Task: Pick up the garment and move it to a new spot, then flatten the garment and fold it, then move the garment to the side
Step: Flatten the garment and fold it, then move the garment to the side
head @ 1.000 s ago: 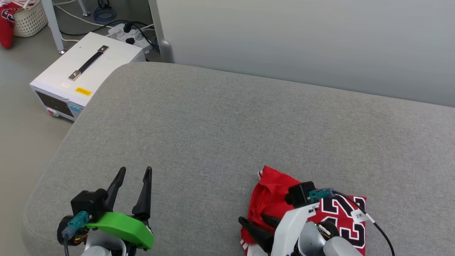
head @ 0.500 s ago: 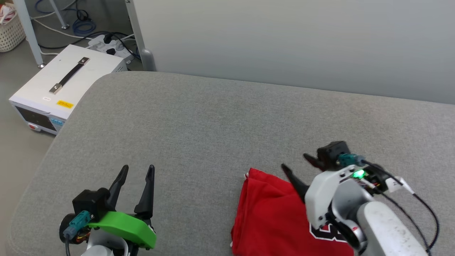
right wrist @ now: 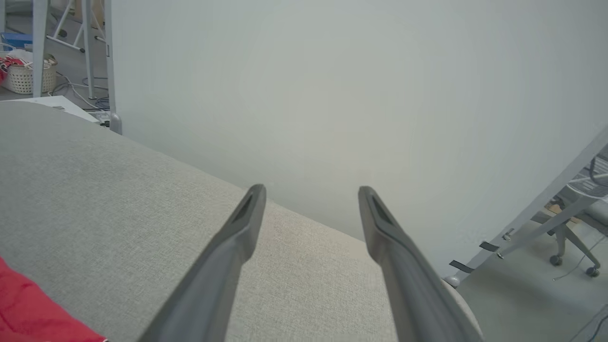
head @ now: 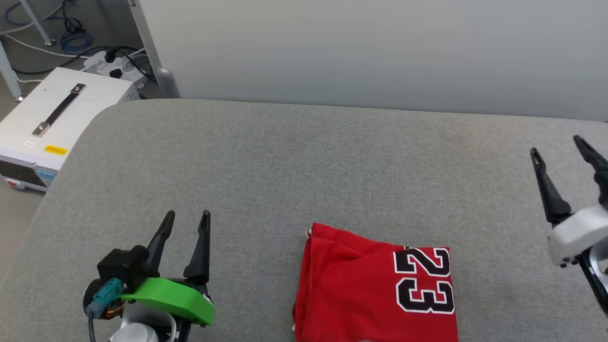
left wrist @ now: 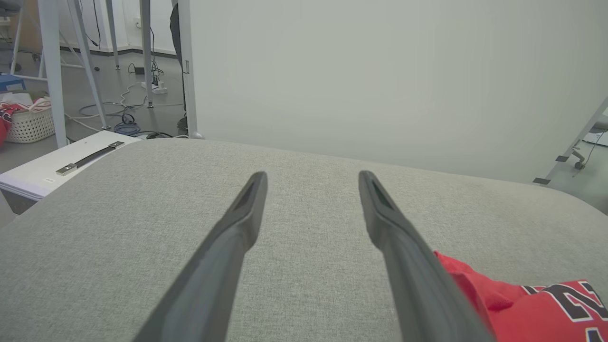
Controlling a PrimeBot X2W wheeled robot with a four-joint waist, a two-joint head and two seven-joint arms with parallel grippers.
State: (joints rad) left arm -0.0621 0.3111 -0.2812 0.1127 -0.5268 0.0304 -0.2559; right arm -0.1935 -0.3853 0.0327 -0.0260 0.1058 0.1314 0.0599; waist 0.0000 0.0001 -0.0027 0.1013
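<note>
1. Head view: we list the garment [head: 361, 289], red and folded into a rough rectangle, lying flat on the grey fabric-covered table [head: 285, 161]. It sits at the near edge, slightly right of centre, and its lower part runs off the bottom of the picture.
2. We note the lettering "23" [head: 424, 280], black with a white outline, face up on the garment's right portion and turned sideways.
3. Left pincer [head: 187, 214]: at the near left, well apart from the garment, its jaws spread wide and empty. In the left wrist view this pincer [left wrist: 312, 175] points over bare fabric, with the garment [left wrist: 522, 304] at the lower right.
4. Right pincer [head: 555, 145]: at the far right edge, well apart from the garment, its jaws likewise spread wide and gripping nothing. In the right wrist view this pincer [right wrist: 312, 188] points toward the table's far edge, with a red corner of the garment [right wrist: 28, 313] at the lower left.
5. Beyond the table we record a pale partition panel [head: 380, 47] along its far edge.
6. On the floor at the left we record a white box [head: 52, 118] with a black handle [head: 59, 109], a power strip [head: 111, 66] with cables, and a woven basket [left wrist: 28, 126].
</note>
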